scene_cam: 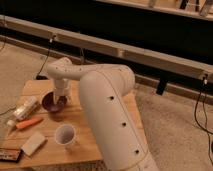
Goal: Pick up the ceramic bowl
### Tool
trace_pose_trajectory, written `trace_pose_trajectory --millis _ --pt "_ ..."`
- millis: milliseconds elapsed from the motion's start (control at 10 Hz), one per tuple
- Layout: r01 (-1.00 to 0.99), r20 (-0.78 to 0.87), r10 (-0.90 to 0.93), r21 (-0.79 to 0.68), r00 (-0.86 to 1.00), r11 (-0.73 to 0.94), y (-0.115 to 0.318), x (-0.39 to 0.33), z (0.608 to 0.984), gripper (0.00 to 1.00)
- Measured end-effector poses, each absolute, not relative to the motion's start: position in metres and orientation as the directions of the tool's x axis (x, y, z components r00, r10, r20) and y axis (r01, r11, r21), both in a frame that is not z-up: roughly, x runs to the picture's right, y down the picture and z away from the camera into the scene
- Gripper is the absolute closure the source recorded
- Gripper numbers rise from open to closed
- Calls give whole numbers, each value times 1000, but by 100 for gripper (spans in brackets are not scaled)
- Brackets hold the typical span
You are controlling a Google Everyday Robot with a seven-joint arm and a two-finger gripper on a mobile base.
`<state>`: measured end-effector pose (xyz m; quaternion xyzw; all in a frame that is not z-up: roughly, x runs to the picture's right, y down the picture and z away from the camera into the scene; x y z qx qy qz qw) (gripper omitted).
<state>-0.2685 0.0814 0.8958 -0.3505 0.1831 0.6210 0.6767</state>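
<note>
Reaching down from big white arm [107, 110] to gripper [62, 95], low over wooden table [47, 152], at right-hand rim of ceramic bowl [51, 102]. Gripper is spread, but cannot tell whether it touches the rim; wrist blocks that part.

Key relation: bowl directly under gripper, bulk of it offset to camera-left and a bit toward camera. Looks like rim-grasp setup, one side inside the wall and one outside, though not confirmable. Round bowl, so no long axis to line up with; any point on the rim works. Single arm only, so no choice of nearer hand.

Bowl upright on far-left part of table, dark maroon, glossy, opening up.

Other items, relative to gripper:
- white cup [65, 135] nearer camera, well apart from bowl, upright
- orange carrot [29, 123] to camera-left and nearer, lying flat
- pale packet [27, 107] left of bowl, just beside it
- pale block [34, 142] near front-left
- dark flat item [10, 155] at front-left corner

Judged step: final approach or closing on rim; lift not yet done. Risk: glossy wall slipping, bowl tipping if pinched at one side only.
</note>
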Motion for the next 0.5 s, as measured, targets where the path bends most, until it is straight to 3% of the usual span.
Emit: trace_pose_trajectory --millis 500 --pt "-966 -683 700 -257 208 37 70 -270 902 96"
